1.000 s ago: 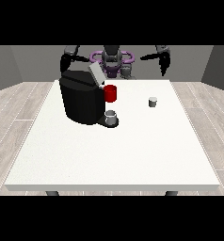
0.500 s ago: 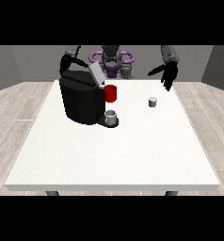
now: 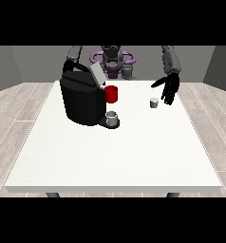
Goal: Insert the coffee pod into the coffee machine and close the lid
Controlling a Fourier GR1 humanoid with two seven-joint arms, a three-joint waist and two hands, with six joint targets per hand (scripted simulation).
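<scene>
Large white table fills the centre of the frame. Bulky black coffee machine stands at upper left of the tabletop, its grey lid raised and tilted; red part at its front, small grey cup on its base. Small light grey coffee pod sits on the table, right of centre, apart from the machine. Hand at the view's right hangs just beside the pod, fingers straight, pointing down, holding nothing. Hand at the view's left hidden behind the machine; fingers: cannot tell.

Grey segmented arms, black hand with slim black fingers, dark grey torso, purple ring-shaped frame at chest
</scene>
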